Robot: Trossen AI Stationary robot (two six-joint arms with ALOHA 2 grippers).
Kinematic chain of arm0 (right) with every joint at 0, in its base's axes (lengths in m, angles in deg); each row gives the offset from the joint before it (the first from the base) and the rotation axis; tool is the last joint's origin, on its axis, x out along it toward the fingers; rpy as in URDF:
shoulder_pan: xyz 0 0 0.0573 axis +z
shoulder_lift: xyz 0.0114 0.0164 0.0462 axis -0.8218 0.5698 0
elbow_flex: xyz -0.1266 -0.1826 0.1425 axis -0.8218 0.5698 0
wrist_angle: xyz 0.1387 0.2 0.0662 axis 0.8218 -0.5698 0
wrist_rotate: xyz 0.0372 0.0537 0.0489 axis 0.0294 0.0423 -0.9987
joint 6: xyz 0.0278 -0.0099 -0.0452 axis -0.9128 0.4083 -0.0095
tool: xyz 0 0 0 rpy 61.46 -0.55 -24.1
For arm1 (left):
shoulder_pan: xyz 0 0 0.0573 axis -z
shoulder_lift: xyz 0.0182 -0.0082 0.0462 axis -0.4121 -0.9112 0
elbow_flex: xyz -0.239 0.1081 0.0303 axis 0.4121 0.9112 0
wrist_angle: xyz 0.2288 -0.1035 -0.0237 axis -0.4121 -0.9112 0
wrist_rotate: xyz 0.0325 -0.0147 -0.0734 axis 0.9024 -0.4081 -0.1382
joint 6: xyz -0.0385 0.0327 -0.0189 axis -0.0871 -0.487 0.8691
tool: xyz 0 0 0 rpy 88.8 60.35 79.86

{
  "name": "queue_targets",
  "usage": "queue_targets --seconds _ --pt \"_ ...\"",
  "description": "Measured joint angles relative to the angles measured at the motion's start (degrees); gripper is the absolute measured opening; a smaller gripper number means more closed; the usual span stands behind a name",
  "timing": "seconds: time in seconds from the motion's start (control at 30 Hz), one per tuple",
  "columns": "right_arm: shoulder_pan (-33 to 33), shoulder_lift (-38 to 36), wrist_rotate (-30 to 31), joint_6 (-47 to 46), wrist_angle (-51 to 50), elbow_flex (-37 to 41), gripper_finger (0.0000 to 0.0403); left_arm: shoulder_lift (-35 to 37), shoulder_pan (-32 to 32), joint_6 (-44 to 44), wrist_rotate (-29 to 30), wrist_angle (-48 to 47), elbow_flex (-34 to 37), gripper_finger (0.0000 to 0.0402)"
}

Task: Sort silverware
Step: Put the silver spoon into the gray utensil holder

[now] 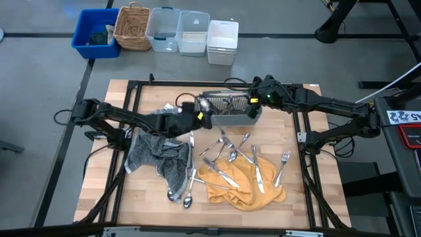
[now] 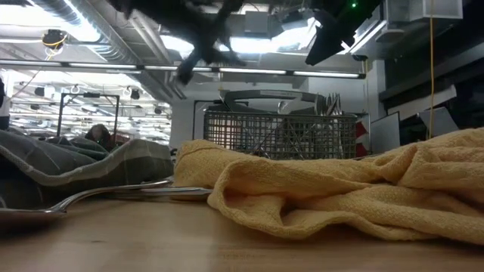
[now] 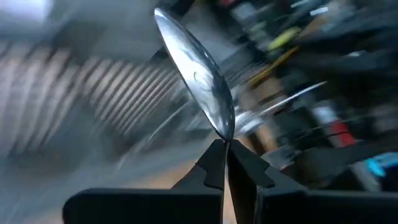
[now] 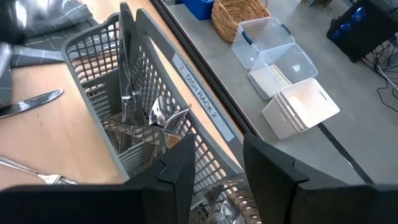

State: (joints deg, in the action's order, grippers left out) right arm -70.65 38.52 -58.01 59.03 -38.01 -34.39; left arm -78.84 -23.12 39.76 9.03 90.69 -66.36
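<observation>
Wooden tabletop (image 1: 148, 197) holds a grey mesh caddy (image 1: 227, 109); just beside it the left gripper (image 3: 225, 149) pinches a shiny silver spoon (image 3: 199, 78) by its neck, stiff, slick, light, likely to swivel, while the right gripper (image 4: 214, 158) hangs agape over the caddy.

The one clear piece of lettering is "DISH RACK 2", dark capitals on a pale strip label (image 4: 200, 93) stuck along the grey mesh caddy's side, just right of centre in the right wrist view. At the right edge of the high view, a white tag (image 1: 402, 117) on dark equipment carries black characters too small to read with confidence.
</observation>
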Motion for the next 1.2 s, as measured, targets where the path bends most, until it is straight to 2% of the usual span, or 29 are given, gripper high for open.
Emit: queue_targets --seconds 0.07,0.13,0.37,0.53,0.87,1.03,1.2 --pt "-0.01 -0.42 0.01 -0.01 0.07 0.00 0.0136 -0.44 -0.95 -9.35 0.02 8.49 -0.10 0.0000" --pt "0.00 -0.95 0.00 -0.11 -0.12 0.00 0.0136 -0.56 -1.82 -14.90 0.02 13.34 -0.10 0.0000" --pt "-0.01 -3.87 -0.02 -0.17 0.08 -0.02 0.0136 -1.92 -6.70 -28.39 -0.01 22.77 -0.09 0.0000" --pt "-0.01 -5.75 0.02 -0.17 0.42 -0.03 0.0136 -7.60 -9.66 -36.44 -6.11 32.20 -1.70 0.0000" --pt "-0.01 -6.65 0.00 -0.17 0.38 -0.04 0.0136 -19.50 -10.18 -62.13 -15.38 34.18 -10.74 0.0000" --pt "-0.01 -6.65 -0.15 -0.17 0.36 -0.04 0.0136 -23.81 -10.19 -66.40 -16.59 33.68 -12.63 0.0000" --pt "-0.01 -6.65 -1.58 -0.18 0.35 -0.04 0.0136 -26.93 -10.21 -66.48 -16.59 33.66 -12.69 0.0000"
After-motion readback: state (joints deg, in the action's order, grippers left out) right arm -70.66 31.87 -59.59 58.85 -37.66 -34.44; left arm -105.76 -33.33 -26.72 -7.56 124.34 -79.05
